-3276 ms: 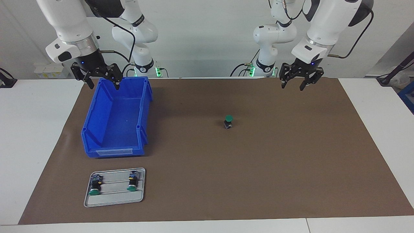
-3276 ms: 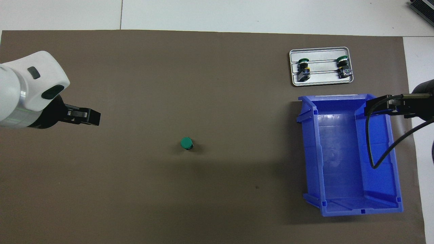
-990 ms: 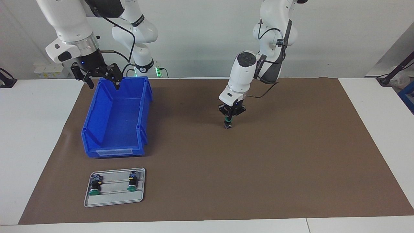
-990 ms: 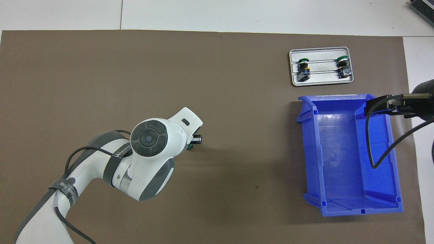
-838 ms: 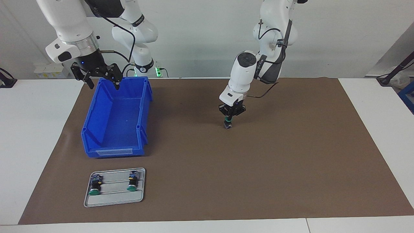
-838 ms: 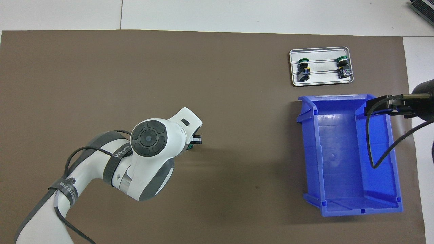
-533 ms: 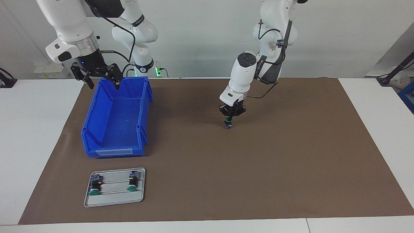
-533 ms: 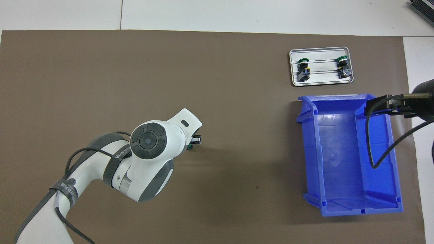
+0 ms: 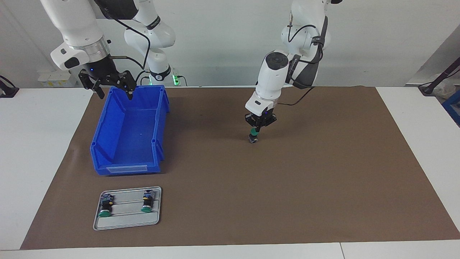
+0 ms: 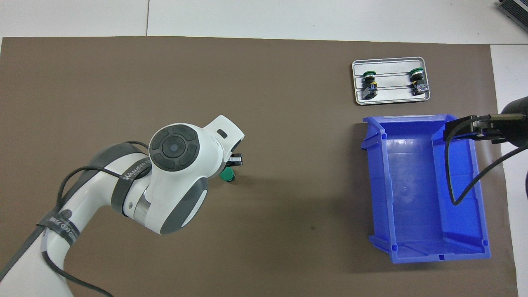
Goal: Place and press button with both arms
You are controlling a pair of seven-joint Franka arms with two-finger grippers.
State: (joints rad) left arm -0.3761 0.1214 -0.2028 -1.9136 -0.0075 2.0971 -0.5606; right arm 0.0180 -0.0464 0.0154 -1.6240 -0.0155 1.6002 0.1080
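Facing view: left gripper sits just over the button, fingertips met, jaws closed on nothing; whether the tips touch the green cap can't be told.
Overhead view: button cap now shows beside the left wrist; half a second ago the wrist covered most of it.
Change: left arm has lifted a little off the button since a second ago; jaws unchanged.
Button place: upright on the brown mat, mid worktop, well apart from the blue bin.
Right gripper: right gripper waits over the bin's end nearest the tray, jaws wide, holding nothing, no motion.
Spare buttons: two twins lie in the grey tray, farther from the robots than the bin, untouched.
Task read: looks like the press is done and the left arm is releasing; button still where it stood before.
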